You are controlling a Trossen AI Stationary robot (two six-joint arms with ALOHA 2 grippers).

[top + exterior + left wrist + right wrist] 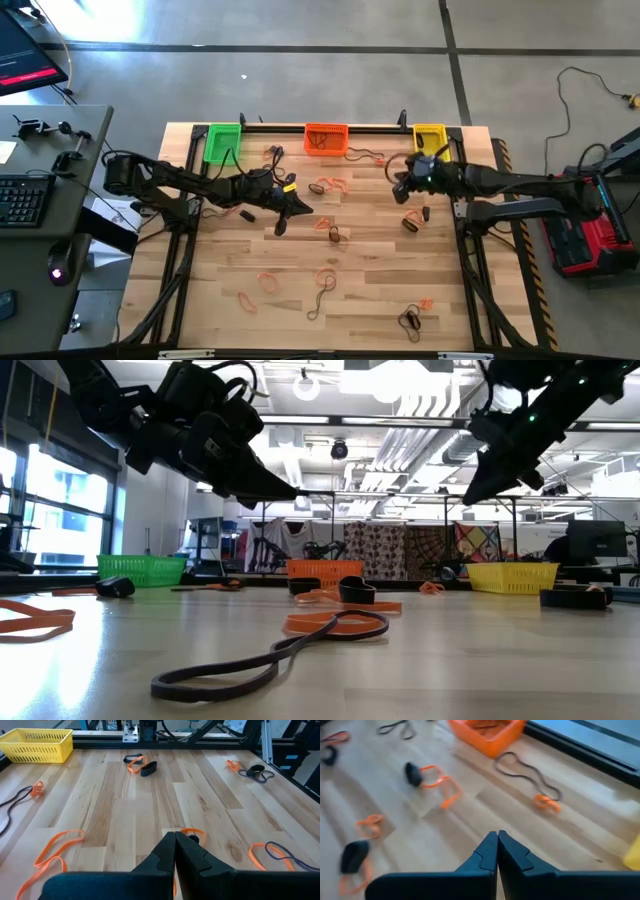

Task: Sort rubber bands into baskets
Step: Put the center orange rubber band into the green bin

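pale wood makes the table top (380, 290), with a dark rail along its far edge. three baskets sit in a row against that rail: the green basket (222, 141), the orange basket (326, 138) and the yellow basket (429, 138).

the left gripper (175, 842) is clenched tight with nothing between its fingers. it hangs above the wood near the middle of the table. right under its tip lies an orange band (192, 832) touching a small dark band. the green basket is behind it, toward the far edge. ahead of it the wood is mostly bare, with a little clump of black and orange bands (140, 765) further on, and the yellow basket past that.

the right gripper (497, 842) is also clenched tight and holds nothing. it hangs above the table just in front of the yellow basket, pointing toward the middle. the orange basket is ahead of it, off to one side. between it and that basket lies a long brown band (525, 770) with a small orange band (546, 802) at its end.

the two grippers are well apart, with open wood and a few bands between them.

more rubber bands (325, 280) lie loose on the near half of the table, away from both grippers. one dark clump (410, 320) lies close to the near edge.
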